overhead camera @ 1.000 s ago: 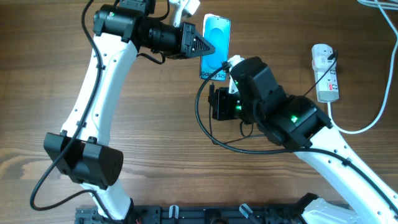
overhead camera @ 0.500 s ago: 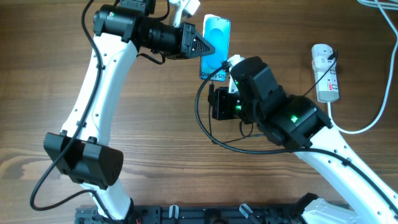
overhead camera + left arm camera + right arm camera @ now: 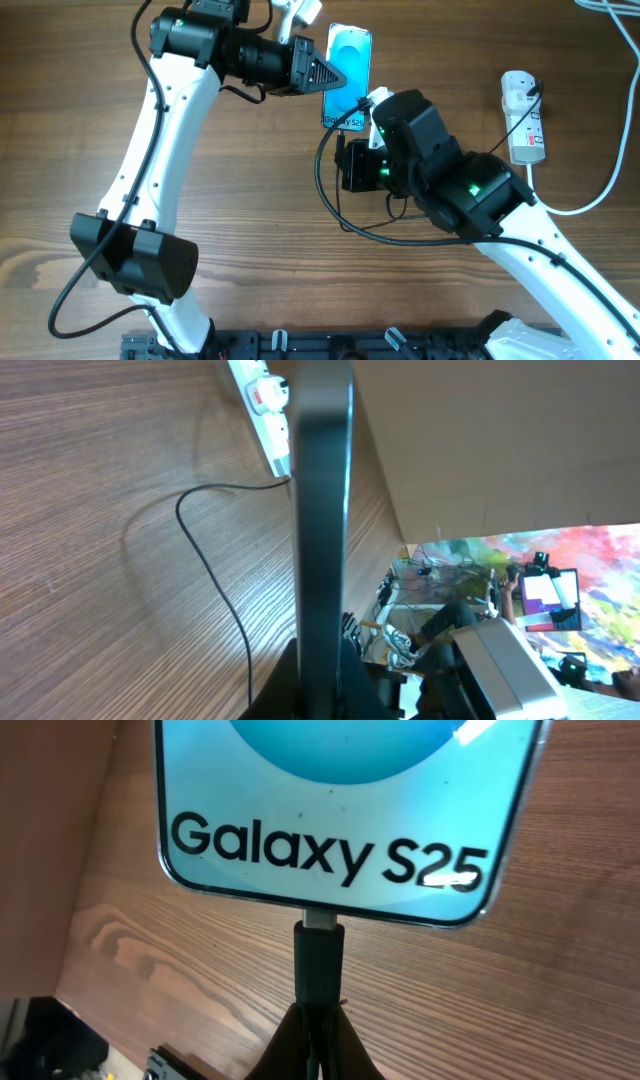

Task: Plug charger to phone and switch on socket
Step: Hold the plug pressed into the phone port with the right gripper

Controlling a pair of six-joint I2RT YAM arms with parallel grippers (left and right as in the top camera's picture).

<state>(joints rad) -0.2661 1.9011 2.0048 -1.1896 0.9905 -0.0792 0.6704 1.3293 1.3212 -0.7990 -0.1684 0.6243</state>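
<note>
A brown wooden table (image 3: pixel 250 200) with long, dark grain filled the whole overhead view. Light fell evenly on the table, giving only soft shadows and a pale sheen on the boards in the left wrist view. Along the table's near edge ran a black rail (image 3: pixel 300 345) with clips. Past the table's far edge stood a plain tan panel (image 3: pixel 480 440), flat and unmarked. Beyond the table, under that panel, lay a cluttered room: a bright painted picture (image 3: pixel 590 545) in orange, blue and green, a small lit screen (image 3: pixel 548 595), a tangle of wires (image 3: pixel 420 610) and a pale grey box (image 3: pixel 505 670).
</note>
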